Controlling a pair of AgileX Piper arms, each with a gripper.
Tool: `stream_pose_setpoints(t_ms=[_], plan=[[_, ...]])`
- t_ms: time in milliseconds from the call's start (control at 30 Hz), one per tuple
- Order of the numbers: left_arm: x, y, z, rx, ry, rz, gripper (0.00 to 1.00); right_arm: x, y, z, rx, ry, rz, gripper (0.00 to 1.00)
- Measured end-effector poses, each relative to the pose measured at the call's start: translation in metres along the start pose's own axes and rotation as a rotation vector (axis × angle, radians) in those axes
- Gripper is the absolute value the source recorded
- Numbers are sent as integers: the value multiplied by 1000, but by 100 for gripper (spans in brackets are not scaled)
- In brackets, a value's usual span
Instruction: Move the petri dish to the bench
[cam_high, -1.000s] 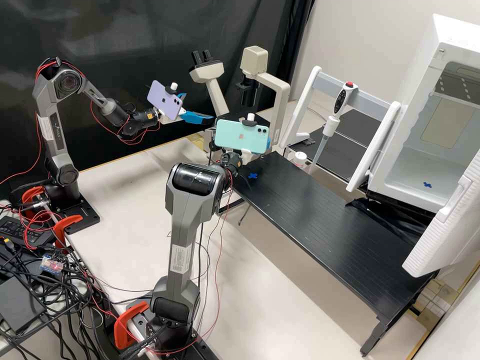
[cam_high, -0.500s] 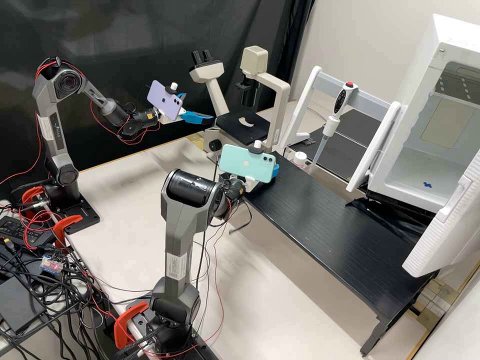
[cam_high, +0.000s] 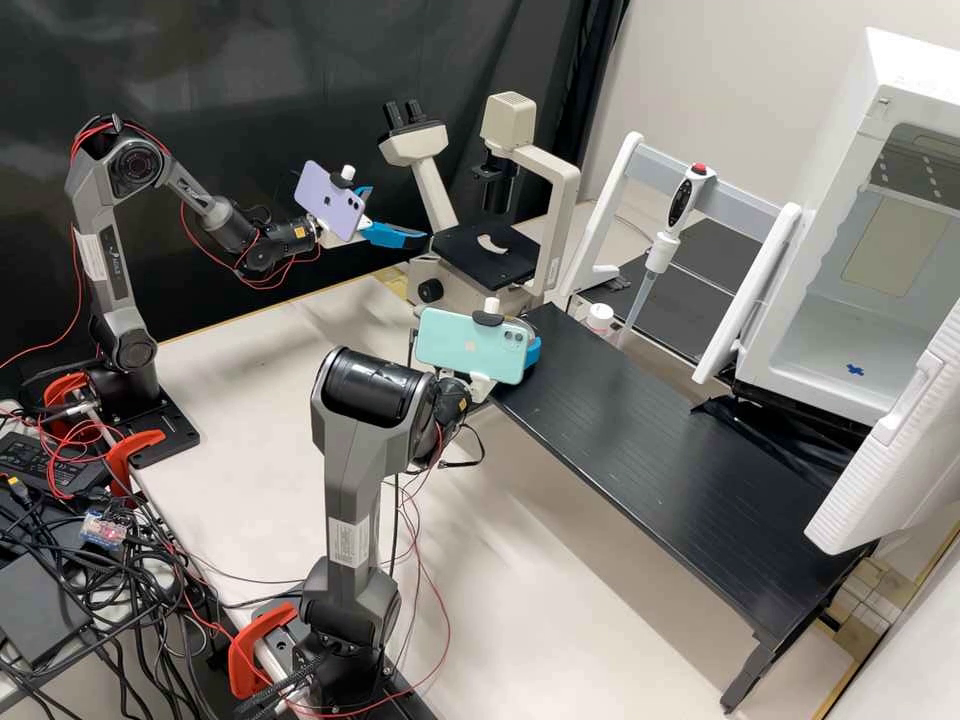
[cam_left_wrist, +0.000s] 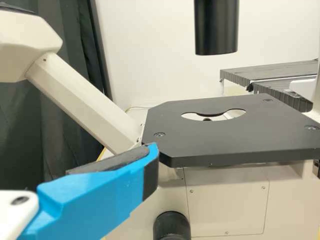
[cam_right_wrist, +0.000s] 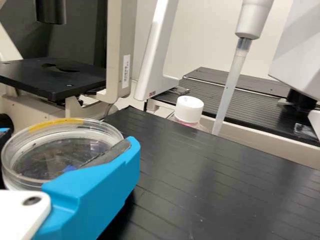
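Looks like a black, grooved bench on legs, standing over a white table. Bears, directly on the white top, a microscope and arm baseplates.

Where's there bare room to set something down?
Black bench: bare between petri dish and the end by the cabinet door. White table: bare between arm bases and microscope. Crowded: around the right jaws; beside the bases, cables.

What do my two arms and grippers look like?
The left arm and right arm are dark grey with thin red cables and white labels. The left gripper and right gripper are white with bright blue fingers and dark pads. The left wrist's phone is lilac, the right's mint-green.
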Motion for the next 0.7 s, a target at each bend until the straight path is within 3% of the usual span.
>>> stream_pose_setpoints(t_ms=[700], plan=[[0,0,0,0,0,0,100,-12,4,13,-14,-14,37,0]])
